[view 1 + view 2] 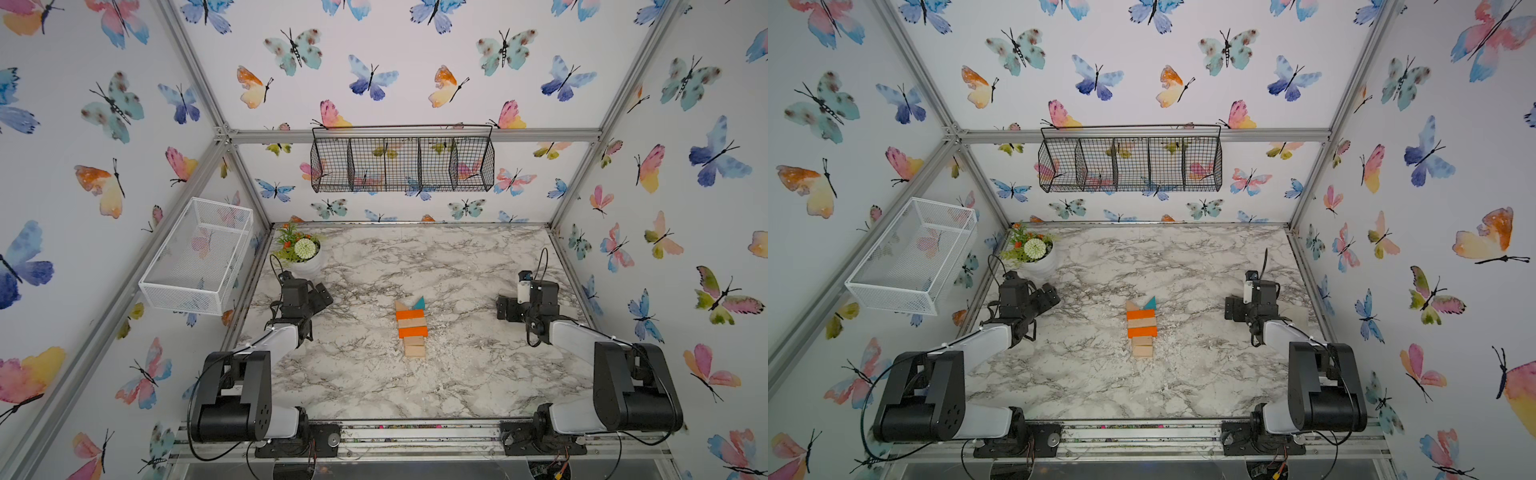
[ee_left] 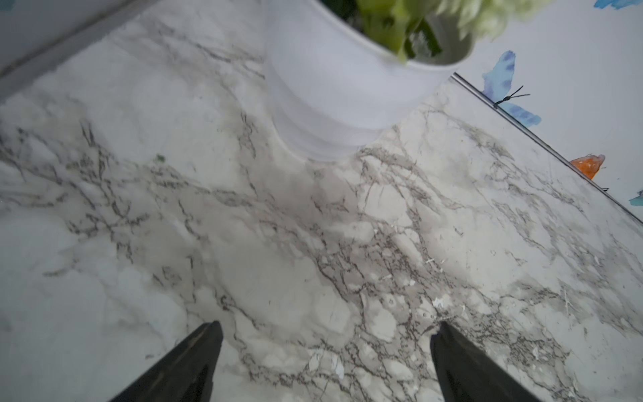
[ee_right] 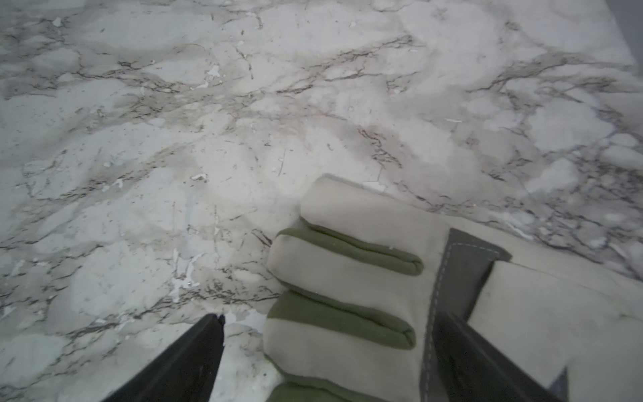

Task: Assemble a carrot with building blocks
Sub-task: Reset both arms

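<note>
Black wire basket (image 1: 403,164) on back wall is divided into compartments; only wallpaper is seen through its mesh. Same for white mesh basket (image 1: 199,253) on left wall. White pot (image 1: 309,266) at the table's (image 1: 457,270) back-left corner is filled with green, orange and white flowers (image 1: 297,245).

Carrot (image 1: 411,328) is laid flat mid-table, well apart from both arms. Long axis is run front-to-back: tan triangle (image 1: 401,306) and teal triangle (image 1: 419,303) at the back-wall end, 2 small tan blocks (image 1: 414,347) as the tip toward the arm bases.

Left gripper (image 2: 327,330) is spread wide near the pot, nothing held. Right gripper (image 3: 328,318) is spread wide over a glove (image 3: 365,264) lying on the table, nothing clamped.
</note>
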